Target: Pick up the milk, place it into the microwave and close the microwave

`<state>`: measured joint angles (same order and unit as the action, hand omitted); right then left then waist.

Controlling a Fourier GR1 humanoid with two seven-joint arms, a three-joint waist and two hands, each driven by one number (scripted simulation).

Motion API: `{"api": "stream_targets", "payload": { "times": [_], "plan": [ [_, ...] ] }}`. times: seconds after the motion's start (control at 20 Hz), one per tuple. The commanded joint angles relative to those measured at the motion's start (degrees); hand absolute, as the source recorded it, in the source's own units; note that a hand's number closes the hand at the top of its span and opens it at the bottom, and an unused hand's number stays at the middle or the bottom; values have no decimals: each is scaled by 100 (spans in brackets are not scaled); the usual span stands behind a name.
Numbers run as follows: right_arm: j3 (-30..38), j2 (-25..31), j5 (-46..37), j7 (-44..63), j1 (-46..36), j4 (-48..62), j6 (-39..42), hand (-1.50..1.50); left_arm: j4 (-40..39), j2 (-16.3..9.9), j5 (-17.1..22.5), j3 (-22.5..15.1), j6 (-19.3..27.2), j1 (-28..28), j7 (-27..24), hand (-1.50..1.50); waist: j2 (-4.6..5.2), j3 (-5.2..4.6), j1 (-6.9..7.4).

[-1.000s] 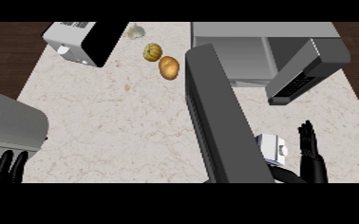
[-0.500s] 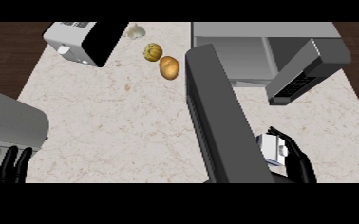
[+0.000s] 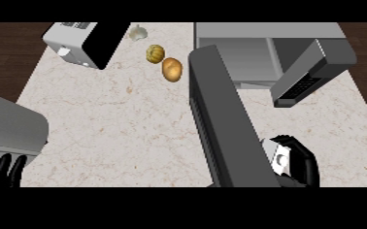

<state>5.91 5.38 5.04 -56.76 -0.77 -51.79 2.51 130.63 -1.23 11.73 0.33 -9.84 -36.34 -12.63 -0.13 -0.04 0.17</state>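
A toaster point(image 3: 80, 43) sits way off at the far left corner of the counter point(image 3: 122, 121), about as far from the right hand as anything gets. Just beside it there's a small garlic bulb point(image 3: 138, 32). A little nearer the hand sit a greenish squash point(image 3: 155, 54) and a potato point(image 3: 172, 69), touching or nearly so.

My right hand point(image 3: 299, 162), low at right, curls round the white milk point(image 3: 280, 158), just beside my right forearm point(image 3: 225, 126). Microwave point(image 3: 269, 53) at top right, door point(image 3: 309, 75) swung open. Toaster point(image 3: 80, 42) at top left of the bench point(image 3: 122, 121). Two brownish round foods point(image 3: 165, 63) between them. My left hand point(image 3: 10, 170) rests at lower left.
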Motion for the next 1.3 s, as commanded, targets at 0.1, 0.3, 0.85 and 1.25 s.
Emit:
{"api": "stream_targets", "payload": {
  "times": [0.1,0.3,0.85,1.25],
  "plan": [
    [122,560,117,208,-1142,489,704,150,52,119,-293,-397,238,213,297,-150,27,11,51],
    [239,1362,276,125,-1719,1171,1878,150,177,103,-101,-329,-116,-270,-116,-150,28,15,173],
    [-310,1098,376,820,-1848,123,1961,150,30,13,330,164,-215,-139,24,-150,-3,1,22],
    [-395,769,11,1732,-2498,-157,923,150,-186,116,161,133,-180,15,33,-150,9,4,41]
  ]
}}
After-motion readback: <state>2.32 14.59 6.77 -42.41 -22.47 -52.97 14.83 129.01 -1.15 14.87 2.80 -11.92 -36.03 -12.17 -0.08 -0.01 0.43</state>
